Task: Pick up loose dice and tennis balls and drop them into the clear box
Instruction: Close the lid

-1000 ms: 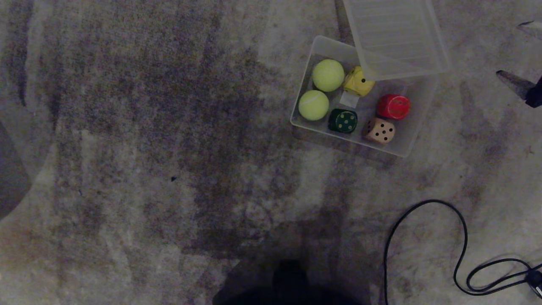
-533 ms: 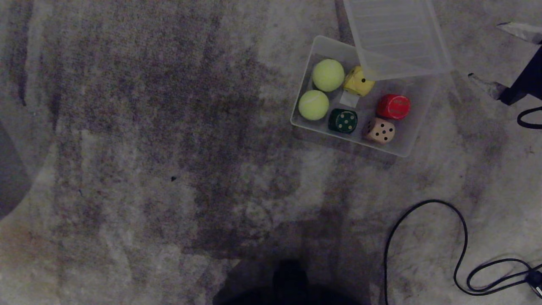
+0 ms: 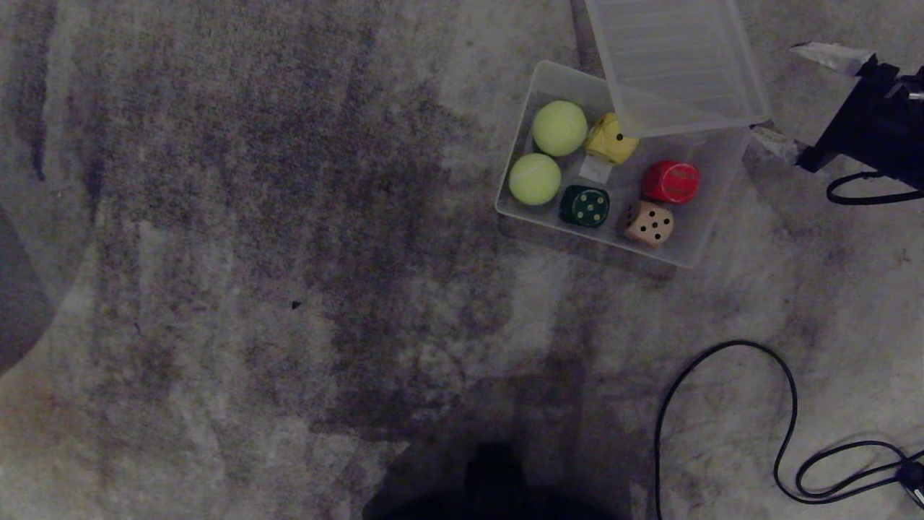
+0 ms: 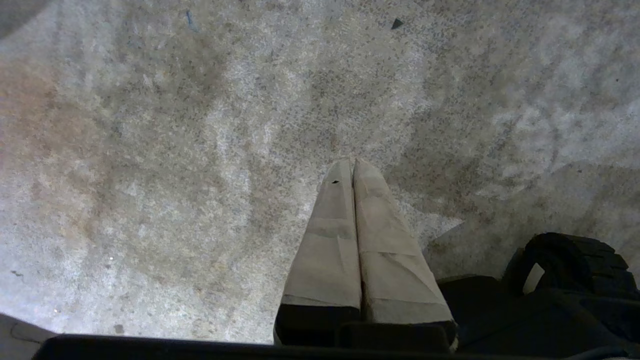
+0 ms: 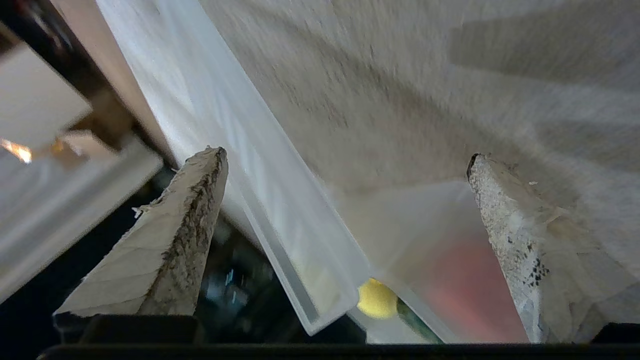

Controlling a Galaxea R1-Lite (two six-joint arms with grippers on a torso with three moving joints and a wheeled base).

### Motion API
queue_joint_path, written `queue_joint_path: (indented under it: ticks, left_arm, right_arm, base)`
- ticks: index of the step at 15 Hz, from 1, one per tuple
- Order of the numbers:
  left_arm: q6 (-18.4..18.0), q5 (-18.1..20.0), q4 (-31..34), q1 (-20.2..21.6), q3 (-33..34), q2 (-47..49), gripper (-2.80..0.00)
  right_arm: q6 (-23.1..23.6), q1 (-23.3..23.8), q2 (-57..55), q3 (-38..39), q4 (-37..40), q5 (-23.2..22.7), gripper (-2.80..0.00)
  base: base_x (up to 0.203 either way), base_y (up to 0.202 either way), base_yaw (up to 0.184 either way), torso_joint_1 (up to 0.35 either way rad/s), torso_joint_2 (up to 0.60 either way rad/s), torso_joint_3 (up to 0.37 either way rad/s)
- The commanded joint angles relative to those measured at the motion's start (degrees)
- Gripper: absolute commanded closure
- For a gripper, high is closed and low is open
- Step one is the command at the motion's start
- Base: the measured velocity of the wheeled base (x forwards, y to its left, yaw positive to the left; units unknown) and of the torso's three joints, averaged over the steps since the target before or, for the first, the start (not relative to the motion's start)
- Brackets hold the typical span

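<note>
Clear box (image 3: 704, 249) on carpet (image 3: 253, 253), lid (image 3: 675, 65) overlapping far corner. Both tennis balls (image 3: 559, 128), four dice (image 3: 648, 222) already inside. Right gripper (image 3: 783, 97) spread wide beside lid; next probably grasping lid edge. Left gripper (image 4: 353, 165) pressed together, parked.

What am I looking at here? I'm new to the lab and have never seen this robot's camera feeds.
These are three cameras on one two-armed robot on wheels. The head view looks down at a grey carpet. On it stands the clear box, holding two tennis balls and four dice: yellow, dark green, red and tan. A ribbed lid leans over the box's far corner. A black cable lies nearby.

The left wrist view sits behind the left gripper, shut, empty, over bare carpet. The right wrist view sits behind the right gripper, open, empty, beside the lid's edge; it shows at the head view's right edge.
</note>
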State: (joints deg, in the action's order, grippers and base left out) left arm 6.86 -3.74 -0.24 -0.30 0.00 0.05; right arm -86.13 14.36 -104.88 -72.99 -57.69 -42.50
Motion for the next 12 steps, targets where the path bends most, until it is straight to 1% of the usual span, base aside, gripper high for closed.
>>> queue_joint_path:
  ticks: [1,5,6,10,12]
  left_arm:
    - [0.1,0.0,0.0,0.0,0.1,0.0,0.00]
    - [0.1,0.0,0.0,0.0,0.1,0.0,0.00]
    - [0.1,0.0,0.0,0.0,0.1,0.0,0.00]
    - [0.1,0.0,0.0,0.0,0.1,0.0,0.00]
    - [0.1,0.0,0.0,0.0,0.1,0.0,0.00]
  right_arm:
    - [-0.4,-0.6,-1.1,-1.7,-0.3,-3.1,-2.80]
    - [0.0,-1.4,-2.2,-2.4,-0.3,-7.1,-2.80]
    - [0.8,-1.3,-2.1,-2.4,-0.3,-7.5,-2.80]
    - [1.2,-0.9,-2.0,-2.6,-0.6,-9.7,-2.80]
    - [1.2,-1.0,-2.2,-3.7,-0.6,-11.8,-2.80]
  base:
    - [0.000,0.000,0.000,0.000,0.00,0.000]
    - [0.000,0.000,0.000,0.000,0.00,0.000]
    - [0.000,0.000,0.000,0.000,0.00,0.000]
    - [0.000,0.000,0.000,0.000,0.00,0.000]
    - [0.000,0.000,0.000,0.000,0.00,0.000]
